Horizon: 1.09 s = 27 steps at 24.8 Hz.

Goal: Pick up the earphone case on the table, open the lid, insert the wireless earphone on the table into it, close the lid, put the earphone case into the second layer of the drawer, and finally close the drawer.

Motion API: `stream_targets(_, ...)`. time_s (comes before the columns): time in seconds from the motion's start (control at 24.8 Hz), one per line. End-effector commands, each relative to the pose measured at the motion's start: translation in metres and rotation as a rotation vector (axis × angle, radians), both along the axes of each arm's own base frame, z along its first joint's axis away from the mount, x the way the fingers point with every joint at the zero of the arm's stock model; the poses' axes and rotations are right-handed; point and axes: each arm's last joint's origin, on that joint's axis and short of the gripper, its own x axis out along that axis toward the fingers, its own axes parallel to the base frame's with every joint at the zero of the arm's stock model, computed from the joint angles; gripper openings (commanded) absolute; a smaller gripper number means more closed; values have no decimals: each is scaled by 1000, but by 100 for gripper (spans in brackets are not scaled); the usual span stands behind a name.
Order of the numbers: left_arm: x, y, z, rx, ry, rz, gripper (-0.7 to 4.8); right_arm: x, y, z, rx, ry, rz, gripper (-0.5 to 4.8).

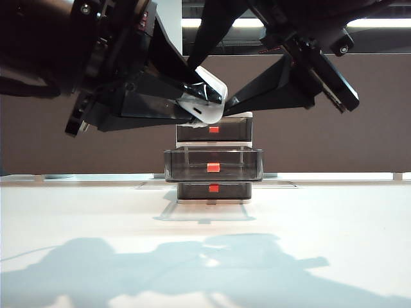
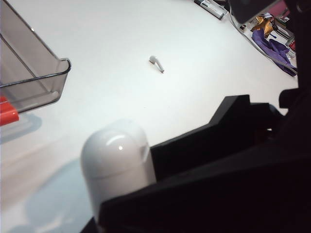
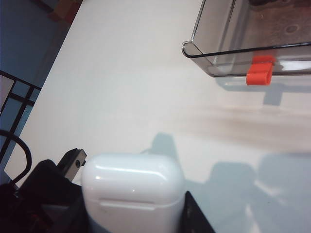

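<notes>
The white earphone case (image 1: 210, 96) hangs in the air in front of the drawer (image 1: 214, 192), pinched from both sides. My left gripper (image 1: 198, 106) is shut on the earphone case (image 2: 116, 162) from the left. From the right, my right gripper (image 1: 225, 102) is shut on the earphone case (image 3: 131, 194); its lid (image 3: 131, 174) is down. The wireless earphone (image 2: 156, 63) lies loose on the table (image 2: 194, 58). The second layer of the drawer (image 1: 214, 163) stands pulled out, its red-orange tab (image 3: 260, 71) facing forward.
The top drawer (image 1: 214, 130) and bottom drawer (image 1: 214, 190) are pushed in. A corner of the pulled-out drawer (image 2: 34, 77) sits close to the left hand. Purple cloth and cables (image 2: 274, 46) lie past the table edge.
</notes>
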Motion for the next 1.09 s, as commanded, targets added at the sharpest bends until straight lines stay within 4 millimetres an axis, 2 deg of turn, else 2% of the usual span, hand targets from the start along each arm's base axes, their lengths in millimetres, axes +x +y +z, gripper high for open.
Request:
stream_targets(0.04,2,-1,9,-46,-59,16,47,-2,1,-3,-11,30,41,219)
stream_targets(0.12,2,-1,9,-46,-59,16,47,-2,1,-3,-11,31,41,278)
stream_targets(0.4,2,-1,9,-45,-59,16,47,-2,1,-2,-4,26,41,285)
stream_targets(0.44,2,-1,9,-45,-59,16,47,-2,1,-2,-3,26,43,299)
stream_targets(0.48,2,-1,9,-45,-59,16,47,-2,1,-2,-1,26,45,365)
stream_targets(0.53,2,-1,9,-45,-59,16,47,-2,1,-2,1,28,51,396)
stream_targets(0.81,2,-1,9,-45,-59,16,47,-5,-3,6,18,-1,77,400)
stream_targets(1.09,2,-1,9,-45,-58,16,47,-12,-14,17,30,-17,72,400)
